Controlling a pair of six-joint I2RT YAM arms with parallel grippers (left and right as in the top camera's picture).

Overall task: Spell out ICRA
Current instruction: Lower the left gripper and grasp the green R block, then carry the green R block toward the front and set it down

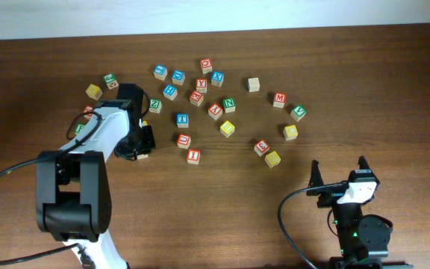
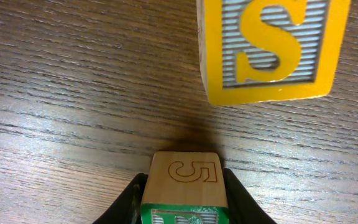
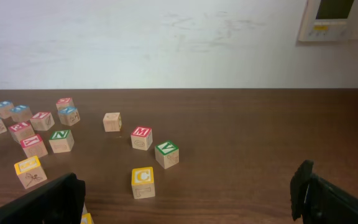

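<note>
- Right gripper (image 1: 338, 166): closest in, fingers spread wide.
- Red I cube (image 1: 193, 156): lying flat, near the left gripper's right side.
- Left gripper (image 2: 184, 196): pinching a green-topped cube (image 2: 185, 174) with an outlined 5 on its side (you cannot read the top letter).
- Yellow S cube (image 2: 272, 50): just beyond it, apart.
- Yellow C cube (image 1: 290, 132): far right, near the green V cube (image 1: 298, 113).

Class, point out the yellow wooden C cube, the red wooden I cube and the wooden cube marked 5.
yellow wooden C cube (image 3: 143, 177): right wrist view, lettered face.
red wooden I cube (image 1: 193, 156): overhead view, top face.
wooden cube marked 5 (image 2: 185, 173): left wrist view, engraved face.
</note>
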